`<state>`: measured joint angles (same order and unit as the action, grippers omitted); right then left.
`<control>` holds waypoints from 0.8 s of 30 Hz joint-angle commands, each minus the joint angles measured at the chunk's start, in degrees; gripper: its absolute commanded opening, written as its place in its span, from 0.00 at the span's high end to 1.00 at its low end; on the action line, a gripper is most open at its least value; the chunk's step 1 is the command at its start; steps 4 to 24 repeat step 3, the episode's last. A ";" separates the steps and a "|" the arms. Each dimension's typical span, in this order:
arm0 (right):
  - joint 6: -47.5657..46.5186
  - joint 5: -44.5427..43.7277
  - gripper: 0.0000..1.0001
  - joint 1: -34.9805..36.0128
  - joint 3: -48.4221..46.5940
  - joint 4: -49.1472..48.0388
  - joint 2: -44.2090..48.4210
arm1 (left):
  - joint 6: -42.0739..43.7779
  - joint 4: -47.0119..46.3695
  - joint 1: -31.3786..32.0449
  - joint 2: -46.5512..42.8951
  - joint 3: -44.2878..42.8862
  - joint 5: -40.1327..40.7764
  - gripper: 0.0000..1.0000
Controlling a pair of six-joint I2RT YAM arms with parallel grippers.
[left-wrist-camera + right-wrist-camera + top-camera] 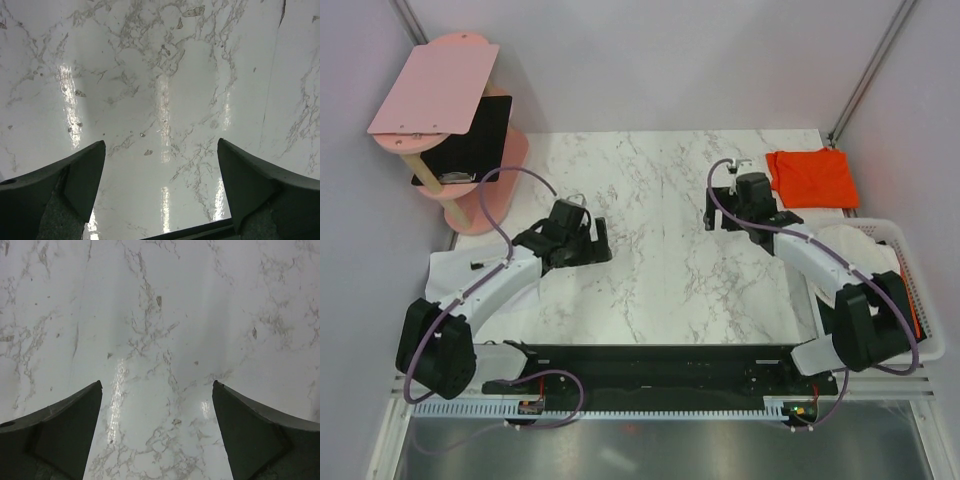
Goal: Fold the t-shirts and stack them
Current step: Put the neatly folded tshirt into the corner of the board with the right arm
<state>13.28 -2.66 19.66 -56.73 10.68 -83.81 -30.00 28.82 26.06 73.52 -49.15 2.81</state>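
A folded bright orange-red t-shirt [812, 178] lies at the table's back right corner. White fabric [860, 250] fills the white basket [926, 300] at the right, with a sliver of orange beside it. More white fabric [450, 268] lies at the table's left edge under the left arm. My left gripper [603, 240] is open and empty over bare marble left of centre; its wrist view [161, 142] shows only marble between the jaws. My right gripper [712, 212] is open and empty just left of the orange-red shirt; its wrist view [156, 383] shows only marble. No dark green shirt is in view.
A pink stand [435, 85] with rigid pink boards and a flat black panel [470, 140] stands at the back left corner. The marble table [650, 270] has walls on three sides. A black rail runs along the near edge by the arm bases.
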 commanded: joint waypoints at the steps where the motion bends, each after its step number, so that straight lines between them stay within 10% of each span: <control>1: 2.01 -2.09 0.02 0.12 4.34 -6.46 7.34 | 3.54 -4.56 0.48 0.14 -1.65 -2.10 0.01; 24: 1.75 -2.53 0.02 0.12 5.05 -5.67 8.13 | 3.28 -4.47 0.74 0.75 -1.92 -1.84 0.00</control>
